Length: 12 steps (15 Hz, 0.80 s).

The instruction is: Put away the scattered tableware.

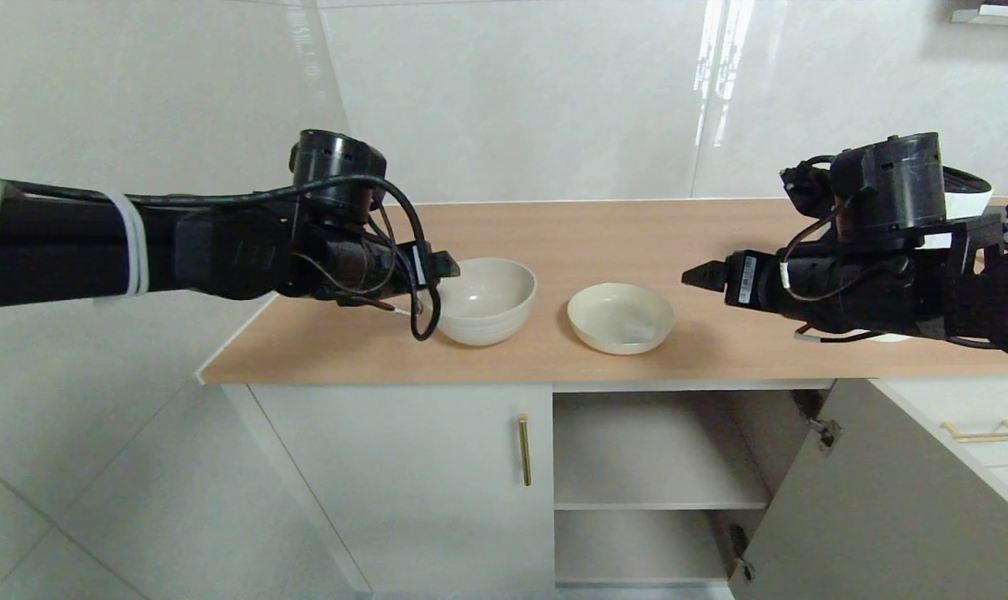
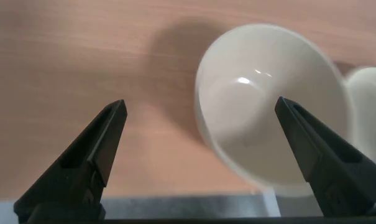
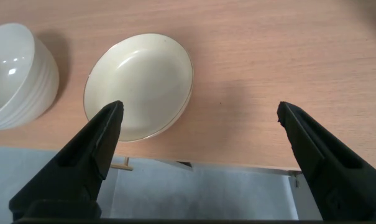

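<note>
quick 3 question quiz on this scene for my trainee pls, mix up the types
1. True or false: the left gripper is shut on the deep bowl.
2. Which cupboard door is open? A the gold-handled one; B the right-hand door; C both.
3. Which bowl stands nearer the right gripper?
Key: 1 false, it is open; 2 B; 3 the shallow bowl.
</note>
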### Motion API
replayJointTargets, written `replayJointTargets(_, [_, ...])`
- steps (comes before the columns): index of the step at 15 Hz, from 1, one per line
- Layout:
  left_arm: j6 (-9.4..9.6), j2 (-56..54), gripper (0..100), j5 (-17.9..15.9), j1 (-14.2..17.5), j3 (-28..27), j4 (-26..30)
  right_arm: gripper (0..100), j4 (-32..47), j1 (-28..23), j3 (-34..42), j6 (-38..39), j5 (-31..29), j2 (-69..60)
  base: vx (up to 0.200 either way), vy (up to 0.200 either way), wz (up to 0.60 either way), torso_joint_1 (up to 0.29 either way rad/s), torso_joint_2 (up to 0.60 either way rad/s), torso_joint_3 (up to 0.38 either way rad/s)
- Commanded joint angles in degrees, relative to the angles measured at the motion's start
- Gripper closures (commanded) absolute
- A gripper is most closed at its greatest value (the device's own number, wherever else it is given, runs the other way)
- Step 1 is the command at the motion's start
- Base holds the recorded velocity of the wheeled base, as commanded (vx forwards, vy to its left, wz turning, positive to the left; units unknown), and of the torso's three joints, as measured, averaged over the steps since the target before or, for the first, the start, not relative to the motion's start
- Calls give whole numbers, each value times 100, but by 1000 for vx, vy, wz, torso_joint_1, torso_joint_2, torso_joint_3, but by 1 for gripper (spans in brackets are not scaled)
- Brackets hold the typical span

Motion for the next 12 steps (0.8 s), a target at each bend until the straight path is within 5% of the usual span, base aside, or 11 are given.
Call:
replayJointTargets(1, [-14, 411, 0, 13, 58, -132, -6, 0, -10, 6, 5, -2, -1, -6, 0, 0, 0, 0, 0, 0])
replayJointTargets(2, [-14, 438, 0, 13, 58, -140, -6, 0, -10, 6, 5, -2, -1, -6, 0, 0, 0, 0, 0, 0])
replayJointTargets(3, [-14, 481, 100, 4, 58, -158, -6, 0, -10, 6, 5, -2, -1, -6, 0, 0, 0, 0, 0, 0])
replayJointTargets(7, [-40, 473, 100, -14, 58, -158, -6, 0, -10, 6, -4, -2, 25, 73, 0, 0, 0, 0, 0, 0])
replayJointTargets(10, [-287, -336, 100, -31, -136, 202, 3, 0, 16, 15, -188, -19, 131, 258, 0, 0, 0, 0, 0, 0])
replayJointTargets(12, [-278, -978, 100, -101, -303, 607, -6, 0, 807, 32, -777, 113, 104, 592, 0, 0, 0, 0, 0, 0])
